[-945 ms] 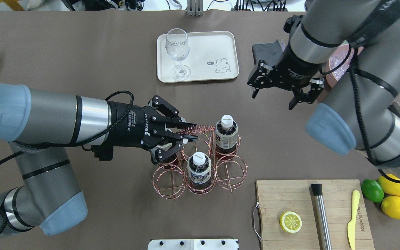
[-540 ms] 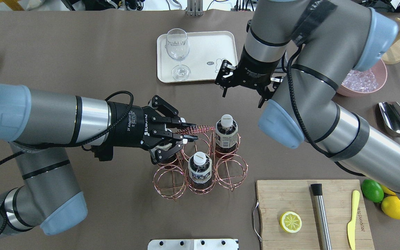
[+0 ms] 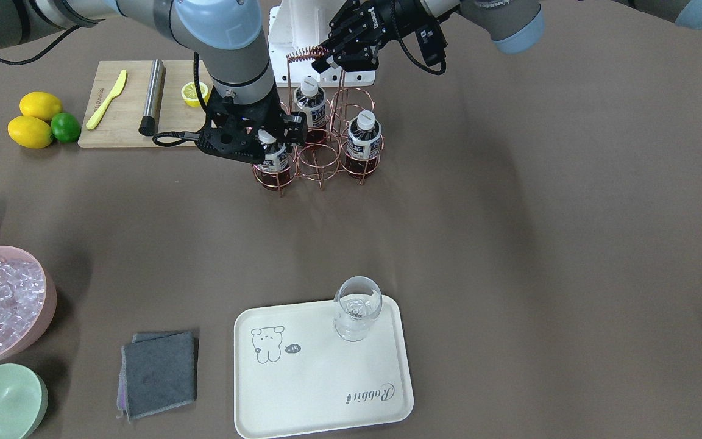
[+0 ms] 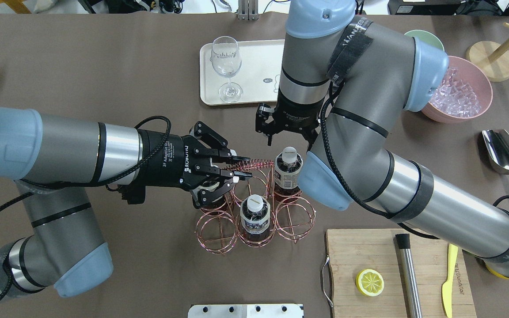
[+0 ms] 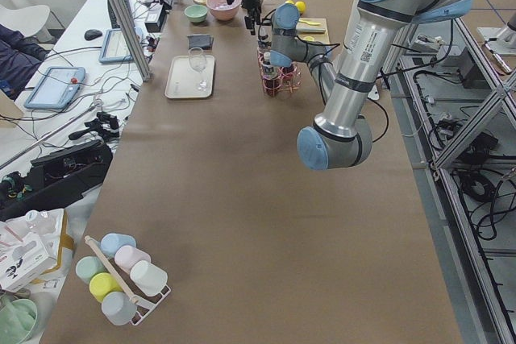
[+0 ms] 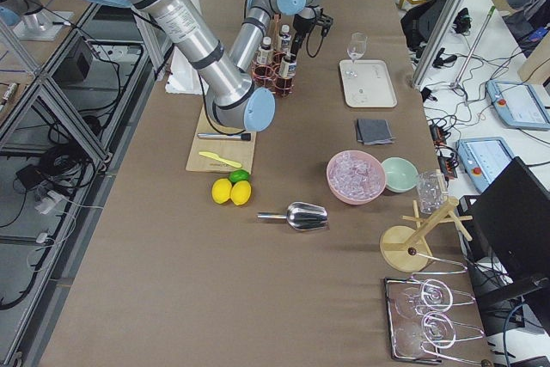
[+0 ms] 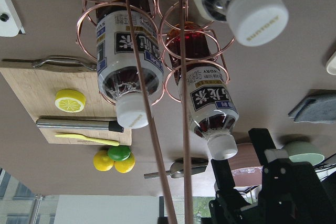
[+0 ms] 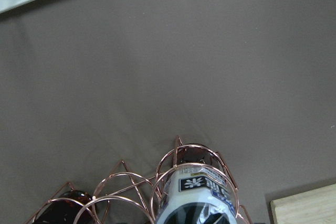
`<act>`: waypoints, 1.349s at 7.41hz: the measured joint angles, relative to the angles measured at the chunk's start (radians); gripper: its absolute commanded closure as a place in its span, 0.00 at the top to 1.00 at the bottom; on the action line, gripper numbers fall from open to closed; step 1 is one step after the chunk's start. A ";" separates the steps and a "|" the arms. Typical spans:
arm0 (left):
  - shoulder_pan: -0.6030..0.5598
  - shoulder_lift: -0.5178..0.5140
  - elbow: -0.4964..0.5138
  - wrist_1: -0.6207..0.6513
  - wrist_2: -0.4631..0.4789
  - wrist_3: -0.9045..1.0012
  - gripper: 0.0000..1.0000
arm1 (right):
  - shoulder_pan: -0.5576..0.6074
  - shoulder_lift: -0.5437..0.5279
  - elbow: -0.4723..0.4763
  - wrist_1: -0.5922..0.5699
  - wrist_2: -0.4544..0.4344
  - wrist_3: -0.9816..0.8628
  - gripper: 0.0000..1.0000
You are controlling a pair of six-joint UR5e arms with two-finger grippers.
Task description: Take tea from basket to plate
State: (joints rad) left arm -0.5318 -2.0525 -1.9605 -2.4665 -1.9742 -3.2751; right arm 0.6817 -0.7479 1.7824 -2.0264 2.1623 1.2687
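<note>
The basket (image 4: pixel 254 207) (image 3: pixel 317 143) stands mid-table with three tea bottles in its rings. My left gripper (image 4: pixel 241 168) (image 3: pixel 325 61) is shut on the coiled top of the basket's handle. One tea bottle (image 4: pixel 287 170) (image 3: pixel 276 160) stands in the far-right ring. My right gripper (image 4: pixel 289 140) is open and hovers just above and beyond its cap; the right wrist view shows that bottle (image 8: pixel 197 203) at its lower edge. Another bottle (image 4: pixel 254 216) is in the near middle ring. The third (image 3: pixel 363 137) is under my left gripper. The plate (image 4: pixel 259 57) (image 3: pixel 326 378) lies beyond the basket.
A wine glass (image 4: pixel 226 66) stands on the plate's left part. A wooden cutting board (image 4: pixel 369 251) with lemon half, metal rod and yellow knife lies near right. A pink bowl of ice (image 4: pixel 462 95), a metal scoop (image 4: pixel 504 152) and a grey cloth (image 3: pixel 159 372) are on the right.
My right arm has swung left from the table's right side, and its open gripper now hangs over the far-right bottle. My left gripper has stayed on the handle.
</note>
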 measured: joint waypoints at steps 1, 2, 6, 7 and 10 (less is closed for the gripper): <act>0.000 -0.001 0.000 0.000 0.000 0.000 0.00 | -0.009 -0.005 0.000 0.000 -0.003 -0.003 0.73; 0.000 -0.001 0.000 0.000 0.000 0.000 0.00 | -0.014 -0.010 0.000 0.000 -0.004 -0.005 0.62; 0.000 -0.001 -0.001 0.000 0.000 0.000 0.00 | -0.023 -0.026 0.006 0.000 -0.004 -0.022 0.00; 0.000 -0.001 0.000 0.000 0.000 0.000 0.00 | -0.023 -0.026 0.011 -0.001 -0.004 -0.023 0.00; -0.001 -0.002 0.000 0.000 0.000 0.000 0.00 | -0.022 -0.032 0.046 -0.015 -0.004 -0.023 0.00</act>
State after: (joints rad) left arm -0.5323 -2.0540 -1.9604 -2.4666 -1.9742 -3.2753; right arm 0.6595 -0.7802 1.8282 -2.0414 2.1583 1.2455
